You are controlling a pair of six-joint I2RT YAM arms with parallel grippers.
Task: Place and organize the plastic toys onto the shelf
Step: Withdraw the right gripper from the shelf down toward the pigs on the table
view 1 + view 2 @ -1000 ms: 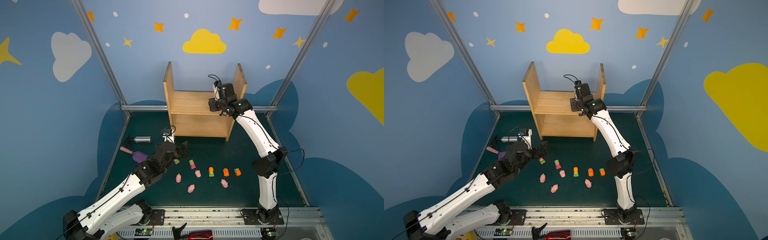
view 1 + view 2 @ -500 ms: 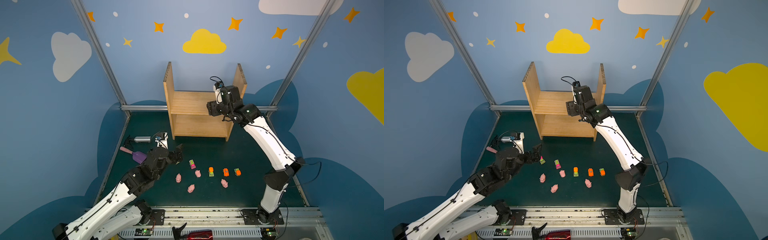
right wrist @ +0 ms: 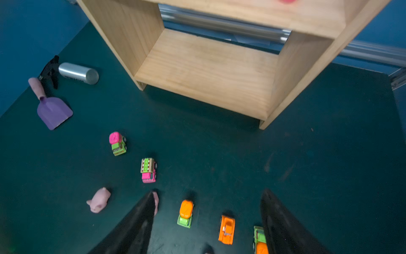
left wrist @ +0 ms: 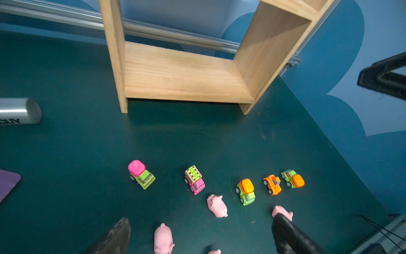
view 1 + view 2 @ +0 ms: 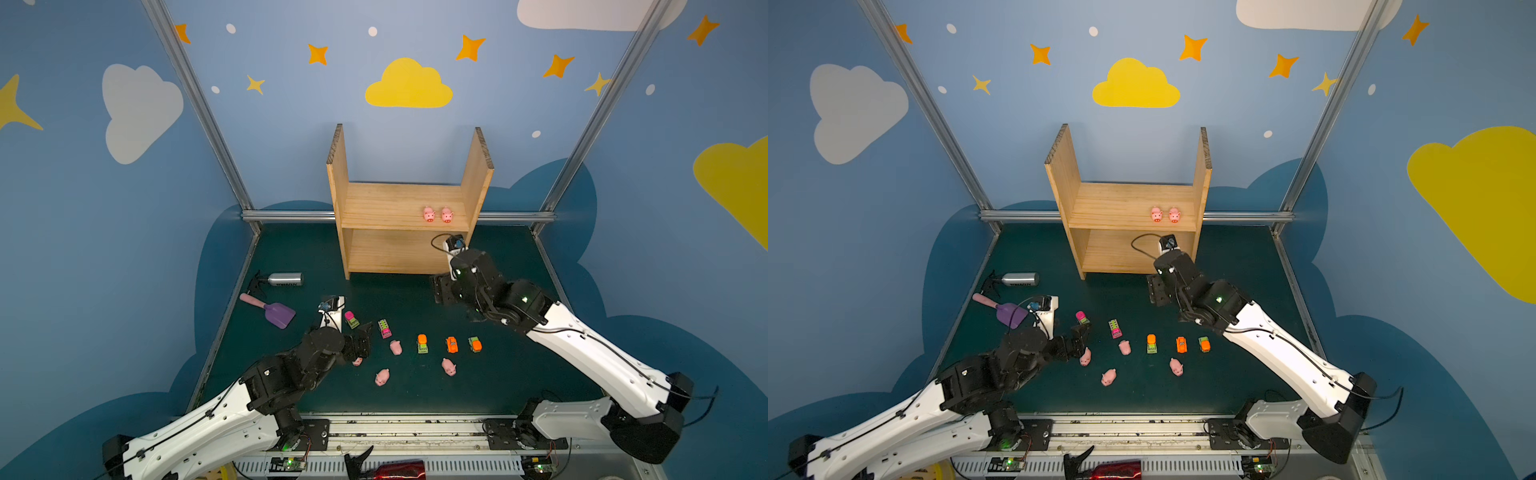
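Two-board shelf (image 5: pixel 386 203) of pale wood, well beyond both grippers at the back of the green mat (image 5: pixel 415 399). Nearer it, right gripper (image 3: pixel 208 193): hangs above the mat facing the lower board, fingers spread, empty. Left gripper (image 4: pixel 201 218): hovers well above the mat, fingers wide apart, clasps nothing. Off to its outer side, well apart, silver bottle (image 5: pixel 286 279) and purple scoop (image 5: pixel 279 313). Five toy vehicles (image 5: pixel 384 328) in a loose row: three with orange seen between the right gripper's fingers from its wrist, two pink-and-green just ahead of the left. Four pink pigs (image 5: pixel 395 347) near the left gripper, all on the mat, none between its fingers; two more (image 5: pixel 429 214) side by side on the upper board, far beyond both.
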